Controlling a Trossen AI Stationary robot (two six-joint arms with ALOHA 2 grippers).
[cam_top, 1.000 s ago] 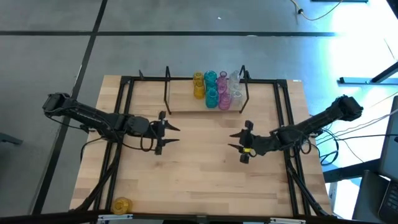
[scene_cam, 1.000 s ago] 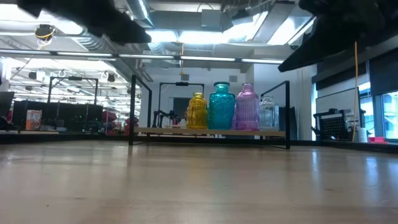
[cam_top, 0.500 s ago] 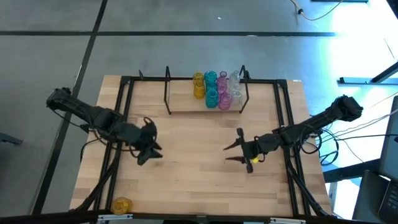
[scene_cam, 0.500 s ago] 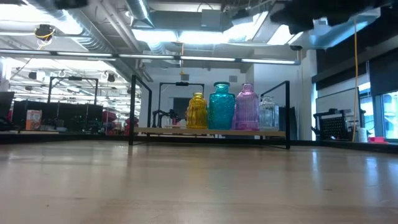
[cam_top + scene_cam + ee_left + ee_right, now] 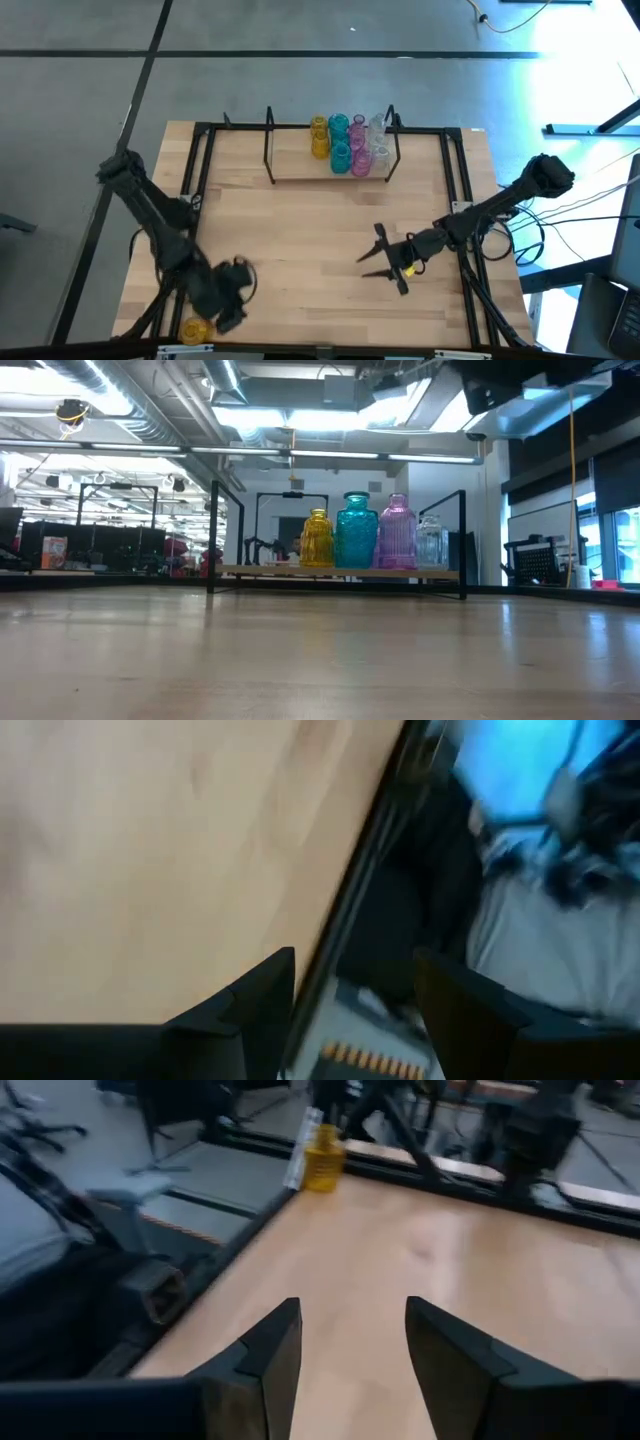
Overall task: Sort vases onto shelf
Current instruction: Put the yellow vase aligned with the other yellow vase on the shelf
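A lone yellow vase (image 5: 195, 328) stands upright at the table's near left corner; the right wrist view shows the same yellow vase (image 5: 323, 1160) far ahead. My left gripper (image 5: 228, 310) hovers just right of it, open and empty, and in its wrist view my left gripper (image 5: 352, 990) faces the table's edge. My right gripper (image 5: 372, 258) hangs open and empty over the table's right middle; its wrist view shows my right gripper (image 5: 350, 1345) pointing toward that vase. The shelf (image 5: 300, 172) at the far edge holds yellow, teal, pink and clear vases (image 5: 348, 145). In the low view the vases (image 5: 356, 532) stand on the board.
Black rails (image 5: 196, 190) run along the tabletop's left, right and far sides. The shelf's left third (image 5: 290, 160) is bare board between its wire uprights. Wide open wood lies between the two grippers (image 5: 300, 250). The table's near edge rail (image 5: 350, 920) is close below my left gripper.
My left gripper has swung from the table's middle toward the near left corner, ending beside the lone yellow vase, and has turned to face the near edge. My right gripper has drifted toward the near edge and turned leftward. No vase has moved.
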